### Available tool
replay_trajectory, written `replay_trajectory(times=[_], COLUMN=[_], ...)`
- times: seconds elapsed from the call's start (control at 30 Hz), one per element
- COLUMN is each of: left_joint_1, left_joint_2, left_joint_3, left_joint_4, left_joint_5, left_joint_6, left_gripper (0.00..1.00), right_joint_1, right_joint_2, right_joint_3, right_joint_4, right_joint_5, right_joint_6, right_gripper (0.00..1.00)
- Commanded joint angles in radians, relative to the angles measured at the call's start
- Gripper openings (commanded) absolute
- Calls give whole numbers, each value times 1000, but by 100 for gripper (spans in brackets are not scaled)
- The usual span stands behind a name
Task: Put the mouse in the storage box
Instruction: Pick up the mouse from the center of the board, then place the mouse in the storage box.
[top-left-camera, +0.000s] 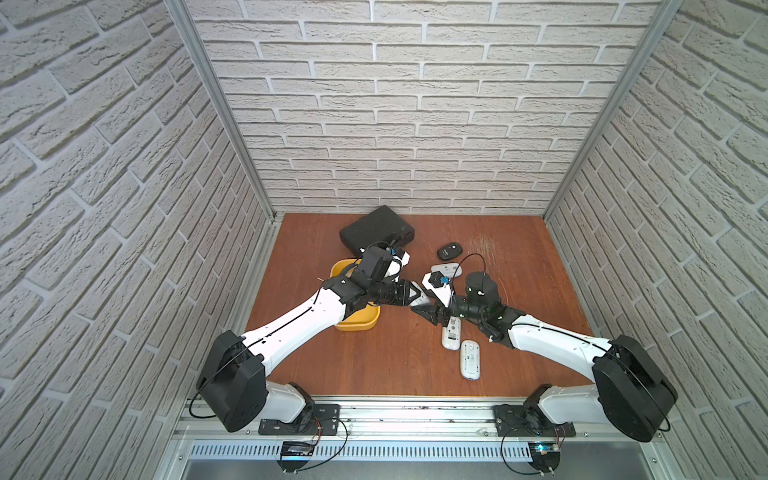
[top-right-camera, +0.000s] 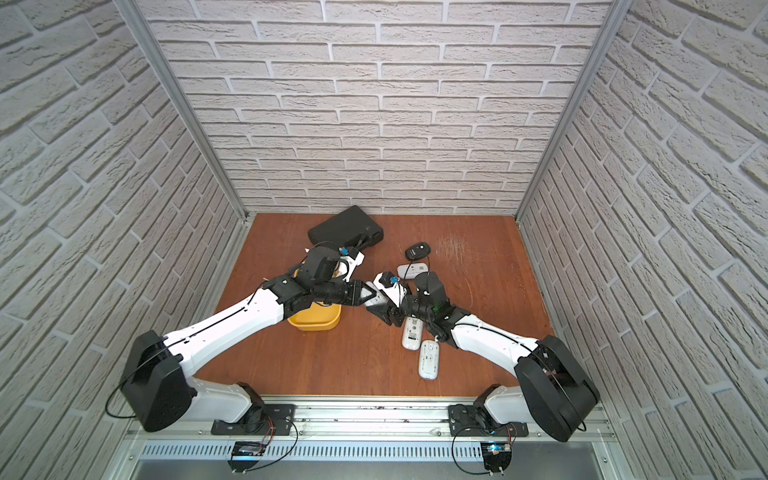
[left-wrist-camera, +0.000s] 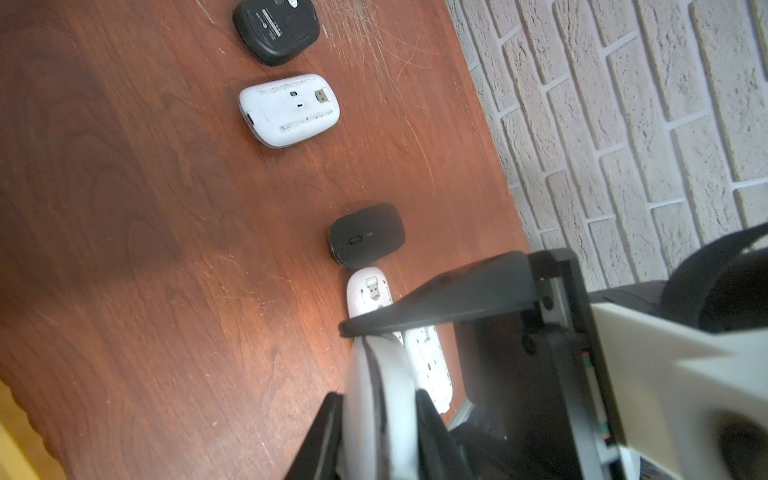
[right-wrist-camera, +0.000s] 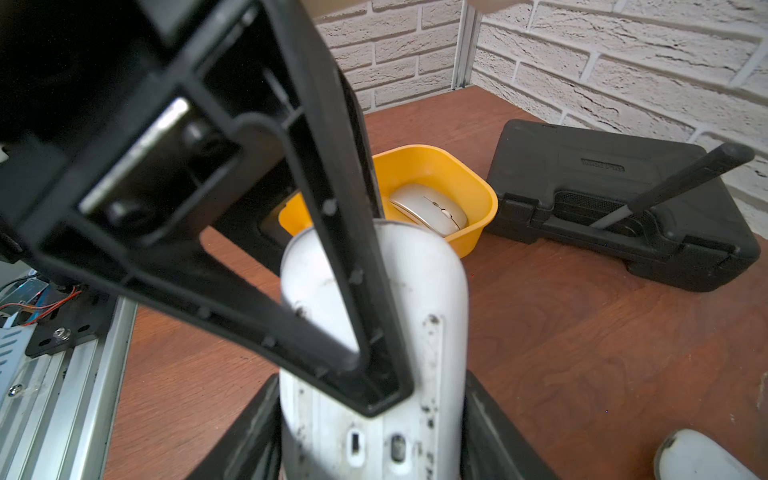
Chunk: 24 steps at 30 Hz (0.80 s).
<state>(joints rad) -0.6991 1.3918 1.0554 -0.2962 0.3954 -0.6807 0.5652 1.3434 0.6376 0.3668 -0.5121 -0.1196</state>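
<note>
While the white mouse (right-wrist-camera: 432, 282) is clamped by both left gripper (left-wrist-camera: 376, 432) and right gripper (right-wrist-camera: 370, 449), aloft near the yellow box (top-left-camera: 357, 325), a drop short of it could be caused by mistimed release.

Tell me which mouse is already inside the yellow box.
The silvery mouse, wheel up, lying in the storage box; it is the only one seen inside.

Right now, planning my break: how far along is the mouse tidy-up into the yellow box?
Done: one pale mouse lies in the storage box. In hand: a white mouse gripped by both the left claw and right claw, mid-table, not yet over the box. Left: five loose mice on the table, if all go in.
</note>
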Motion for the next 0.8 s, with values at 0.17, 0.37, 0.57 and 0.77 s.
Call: replay_trajectory(times=[0.17,0.37,0.57,0.77], left_joint_1=[0,83,127,137], left_joint_2=[-6,-36,18,171], left_joint_3=[46,93,155,196], left_joint_4=[-22,-252,-434,-463], left_joint_5=[-46,-317,-681,-893], left_joint_6=[39,84,180,225], left_gripper=[10,6,6,5], right_joint_1=[7,3,-15,-25], right_joint_2=[-22,-48,-51,-45], right_joint_3=[20,2,-4,-7], right_joint_4=[42,55,65,71], right_joint_5=[-15,111,162,165], right_joint_6=[11,58,78,85], right_gripper=[61,85,85,84])
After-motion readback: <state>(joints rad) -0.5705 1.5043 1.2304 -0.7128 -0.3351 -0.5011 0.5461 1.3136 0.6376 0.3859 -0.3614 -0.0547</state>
